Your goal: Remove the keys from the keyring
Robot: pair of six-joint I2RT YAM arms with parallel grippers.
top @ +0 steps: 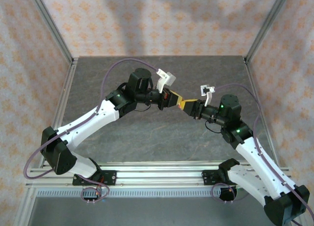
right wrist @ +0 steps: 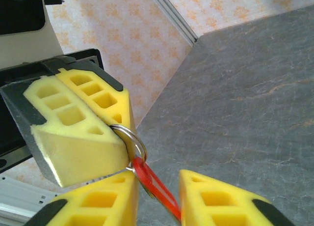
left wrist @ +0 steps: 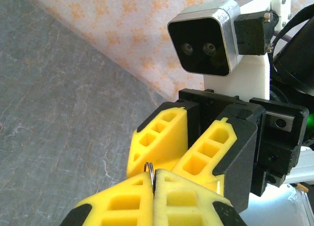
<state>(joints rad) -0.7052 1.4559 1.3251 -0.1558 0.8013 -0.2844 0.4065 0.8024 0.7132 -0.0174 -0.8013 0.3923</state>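
- The two arms meet tip to tip above the middle of the grey table (top: 147,142), well clear of its surface.
- The left gripper (top: 177,100) reaches in from the left. In its own wrist view its yellow fingers (left wrist: 117,201) are pressed tight together.
- Between those fingers is pinched the keyring (right wrist: 131,142). The thin silvery metal ring (left wrist: 149,169) pokes out of the seam at the fingertips.
- From the right wrist view, the ring loops round the tip of the closed left pair, and a bright red tab (right wrist: 156,189) hangs from it, slanting down and to the right.
- The right gripper (top: 186,105) faces the left one, and its jaws stand apart with a plain gap between them.
- The red tab lies inside that gap, between the right gripper's two yellow fingers (right wrist: 98,201). Its lower end runs close along the right-hand one. Whether it actually touches that finger is hard to tell from this angle.
- The right arm's wrist camera (left wrist: 203,39) sits just above its fingers in the left wrist view, against the patterned wall (left wrist: 122,19).
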